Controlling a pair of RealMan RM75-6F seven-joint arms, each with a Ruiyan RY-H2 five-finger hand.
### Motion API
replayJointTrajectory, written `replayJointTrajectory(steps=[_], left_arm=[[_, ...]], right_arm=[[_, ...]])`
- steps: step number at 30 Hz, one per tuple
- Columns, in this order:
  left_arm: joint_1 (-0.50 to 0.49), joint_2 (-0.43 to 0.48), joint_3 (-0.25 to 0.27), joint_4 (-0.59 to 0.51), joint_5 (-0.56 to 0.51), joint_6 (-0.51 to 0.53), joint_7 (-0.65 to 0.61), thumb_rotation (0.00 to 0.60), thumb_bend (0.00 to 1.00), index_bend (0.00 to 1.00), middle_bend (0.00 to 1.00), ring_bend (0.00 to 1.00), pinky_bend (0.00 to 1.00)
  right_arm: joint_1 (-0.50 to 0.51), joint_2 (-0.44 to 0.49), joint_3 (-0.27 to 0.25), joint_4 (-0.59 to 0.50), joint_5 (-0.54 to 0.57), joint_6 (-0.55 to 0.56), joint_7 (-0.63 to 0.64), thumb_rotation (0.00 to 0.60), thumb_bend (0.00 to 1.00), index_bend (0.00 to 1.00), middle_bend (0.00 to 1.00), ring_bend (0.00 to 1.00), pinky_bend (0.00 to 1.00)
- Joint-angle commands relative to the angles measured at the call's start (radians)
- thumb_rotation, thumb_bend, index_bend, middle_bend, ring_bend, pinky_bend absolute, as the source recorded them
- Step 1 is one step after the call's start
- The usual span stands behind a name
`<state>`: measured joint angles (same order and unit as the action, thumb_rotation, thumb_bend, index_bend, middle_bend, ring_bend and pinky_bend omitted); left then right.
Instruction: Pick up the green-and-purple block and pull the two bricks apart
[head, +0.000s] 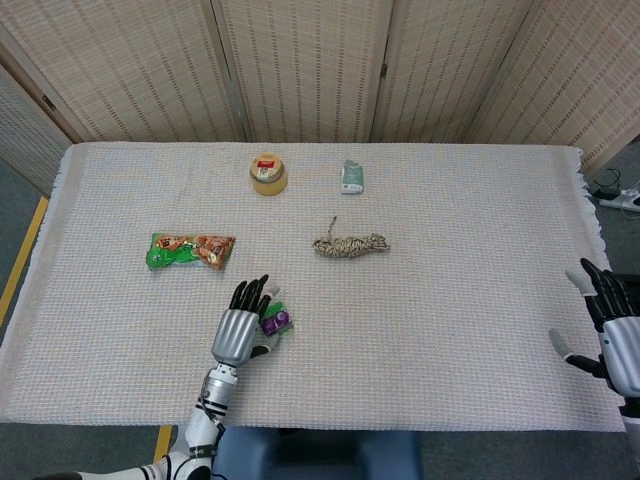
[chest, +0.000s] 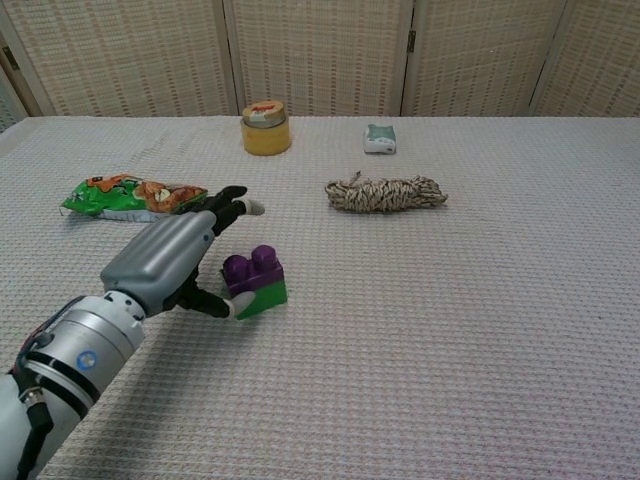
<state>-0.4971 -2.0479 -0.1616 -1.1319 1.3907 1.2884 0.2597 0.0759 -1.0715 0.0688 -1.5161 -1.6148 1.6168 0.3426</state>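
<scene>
The green-and-purple block (chest: 254, 282) is a purple studded brick on a green one, near the table's front left of centre, also seen in the head view as the block (head: 274, 322). My left hand (chest: 170, 260) lies against its left side. The thumb presses the green base from the front and the fingers stretch out over and past it, but the block is only at the open hand's edge, not pinched, and sits slightly tilted. In the head view the left hand (head: 240, 330) covers part of the block. My right hand (head: 615, 330) hovers at the table's right edge, fingers spread, holding nothing.
A coil of rope (head: 351, 244) lies at mid-table. A green snack bag (head: 189, 250) lies just beyond the left hand. A yellow jar (head: 268, 173) and a small pale packet (head: 351, 177) stand at the back. The white cloth-covered table (head: 470, 300) spans the view.
</scene>
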Motion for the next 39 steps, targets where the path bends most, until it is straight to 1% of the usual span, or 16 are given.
replayJointTrajectory(steps=[1,5,7,10,13,15,17,20,23,26,29,31,33,35,39], left_arm=[[-0.005,0.010,-0.003,0.012,0.006,-0.003,-0.003,0.600,0.34,0.16,0.00,0.00,0.00],[-0.024,0.022,-0.011,0.038,0.027,-0.002,-0.010,0.600,0.34,0.16,0.00,0.00,0.00],[-0.033,0.030,-0.014,0.032,0.028,-0.014,-0.017,0.600,0.34,0.16,0.00,0.00,0.00],[-0.042,0.061,-0.008,-0.002,0.031,-0.039,-0.010,0.600,0.34,0.16,0.00,0.00,0.00],[-0.043,0.126,-0.004,-0.097,0.001,-0.093,0.001,0.600,0.34,0.18,0.00,0.00,0.00],[-0.044,0.172,-0.010,-0.160,-0.030,-0.127,0.029,0.600,0.34,0.21,0.00,0.00,0.00],[-0.044,0.199,-0.020,-0.206,-0.065,-0.149,0.056,0.600,0.34,0.23,0.00,0.00,0.00],[-0.046,0.228,-0.045,-0.274,-0.143,-0.181,0.109,0.600,0.34,0.23,0.00,0.00,0.00],[-0.056,0.254,-0.082,-0.349,-0.247,-0.208,0.181,0.600,0.34,0.23,0.00,0.00,0.00],[-0.075,0.278,-0.117,-0.416,-0.345,-0.214,0.266,0.600,0.34,0.23,0.00,0.00,0.00],[-0.088,0.284,-0.136,-0.446,-0.410,-0.203,0.306,0.600,0.34,0.26,0.00,0.00,0.00],[-0.094,0.284,-0.139,-0.451,-0.446,-0.205,0.310,0.600,0.34,0.29,0.00,0.00,0.00],[-0.100,0.286,-0.134,-0.451,-0.470,-0.213,0.311,0.600,0.36,0.32,0.00,0.00,0.00],[-0.108,0.283,-0.120,-0.443,-0.465,-0.206,0.319,0.600,0.39,0.33,0.00,0.00,0.00],[-0.114,0.274,-0.105,-0.439,-0.454,-0.193,0.307,0.600,0.39,0.36,0.00,0.00,0.00]], right_arm=[[0.001,-0.001,0.000,-0.001,0.000,-0.002,-0.004,0.600,0.40,0.01,0.00,0.00,0.00],[0.002,-0.003,0.000,-0.002,0.000,-0.004,-0.012,0.600,0.40,0.01,0.00,0.00,0.00],[0.002,-0.005,0.001,-0.002,0.003,-0.006,-0.016,0.600,0.40,0.01,0.00,0.00,0.00],[0.001,-0.005,0.003,-0.003,0.007,-0.006,-0.019,0.600,0.40,0.01,0.00,0.00,0.00],[0.000,-0.005,0.005,-0.003,0.008,-0.002,-0.023,0.600,0.40,0.01,0.00,0.00,0.00],[-0.001,-0.005,0.004,-0.003,0.006,-0.001,-0.025,0.600,0.40,0.01,0.00,0.00,0.00],[0.000,-0.006,0.003,-0.004,0.004,-0.003,-0.026,0.600,0.40,0.01,0.00,0.00,0.00],[-0.001,-0.007,0.001,-0.006,0.001,-0.003,-0.033,0.600,0.40,0.01,0.00,0.00,0.00],[0.000,-0.008,0.001,-0.008,0.002,-0.004,-0.038,0.600,0.40,0.01,0.00,0.00,0.00],[0.004,-0.008,0.000,-0.008,0.002,-0.013,-0.039,0.600,0.40,0.01,0.00,0.00,0.00],[0.006,-0.007,-0.002,-0.008,-0.001,-0.017,-0.035,0.600,0.40,0.01,0.00,0.00,0.00],[0.004,-0.005,-0.002,-0.008,-0.003,-0.012,-0.031,0.600,0.40,0.01,0.00,0.00,0.00],[0.001,-0.005,-0.002,-0.008,-0.006,-0.004,-0.027,0.600,0.40,0.01,0.00,0.00,0.00],[-0.001,-0.005,-0.003,-0.007,-0.008,0.000,-0.026,0.600,0.40,0.01,0.00,0.00,0.00],[0.002,-0.006,-0.004,-0.007,-0.009,-0.006,-0.030,0.600,0.40,0.01,0.00,0.00,0.00]])
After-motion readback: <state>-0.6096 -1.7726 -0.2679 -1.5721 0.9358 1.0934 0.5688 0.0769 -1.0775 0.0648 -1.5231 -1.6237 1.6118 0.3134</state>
